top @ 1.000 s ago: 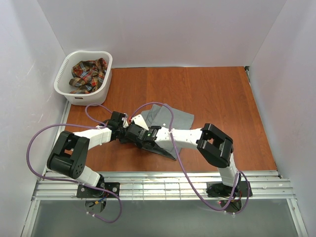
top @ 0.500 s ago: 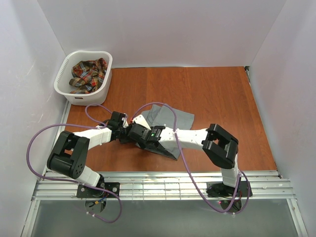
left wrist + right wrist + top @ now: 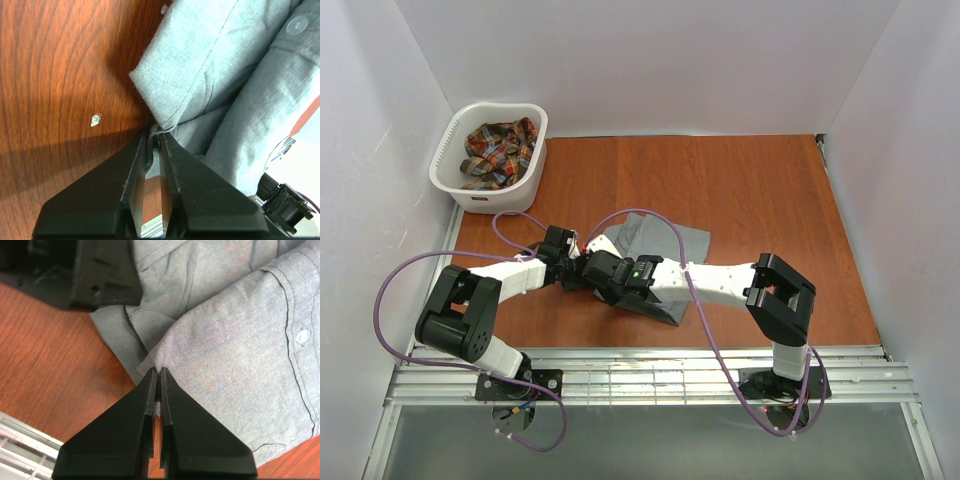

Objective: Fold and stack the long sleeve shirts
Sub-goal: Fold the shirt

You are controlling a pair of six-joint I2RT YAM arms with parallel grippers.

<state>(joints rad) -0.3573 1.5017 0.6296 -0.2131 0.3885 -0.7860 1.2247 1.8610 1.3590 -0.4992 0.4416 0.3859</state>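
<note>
**Grey shirt pinched at its left side by both grippers**

Grey shirt point(image 3: 680, 240) lies crumpled slightly left of the middle of the worktop point(image 3: 760, 190), nearer the near edge than the far one. In the wrist views its folds bunch over each other, with a button placket showing. The plaid shirt point(image 3: 498, 150) sits heaped in the white basket point(image 3: 485, 196) at the far left corner.

Both arms lie low and stretched out over the wood. The left forearm runs rightward from the near left corner. The right arm reaches leftward along the near edge, its elbow raised near the near right corner. The two wrists meet at the shirt's left side. The left gripper point(image 3: 154, 136) has its fingers pressed nearly together on a thin hem of the grey shirt. The right gripper point(image 3: 157, 372) is pressed tight, nipping a fold just beside it.

Bare wood shows from the shirt to the far and right edges.
</note>
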